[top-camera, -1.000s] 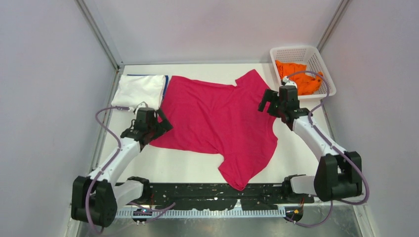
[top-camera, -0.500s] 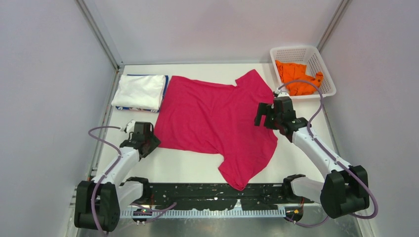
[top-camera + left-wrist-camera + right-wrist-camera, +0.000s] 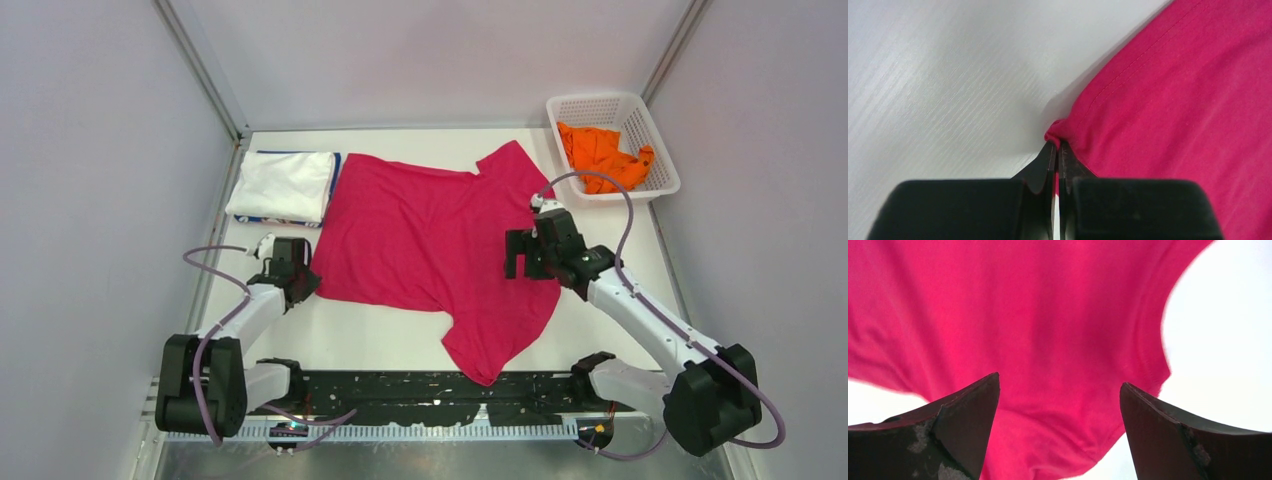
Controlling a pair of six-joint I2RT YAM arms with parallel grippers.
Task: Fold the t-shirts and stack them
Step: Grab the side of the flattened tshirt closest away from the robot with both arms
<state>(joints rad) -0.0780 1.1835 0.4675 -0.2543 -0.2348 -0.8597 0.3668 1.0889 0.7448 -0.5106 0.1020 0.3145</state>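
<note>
- A magenta-pink t-shirt (image 3: 430,240) lies spread across the middle of the white table (image 3: 370,335). Its hem is toward 9 o'clock, and one sleeve points to 12 and the other to 6.
- The left gripper (image 3: 1057,150) sits at the shirt's 8 o'clock corner. Its jaws are pressed together on a small bunch of hem cloth.
- The right gripper (image 3: 1059,381) hovers over the shirt's 3 o'clock side with its jaws spread wide, holding nothing. A curved edge, probably the neckline, shows just past it.
- A folded white shirt (image 3: 283,183) rests at the table's 10 o'clock on a blue edge (image 3: 337,165). An orange shirt (image 3: 600,150) sits crumpled in the lattice basket (image 3: 600,105) at 2 o'clock.
- The step looks like setting up a lengthwise fold.
- To do it well, the right jaws should come down on the near shoulder, in line with the held hem corner, and take both layers.
- Both arms should then lift together with the edge taut, so the fold line runs straight.
</note>
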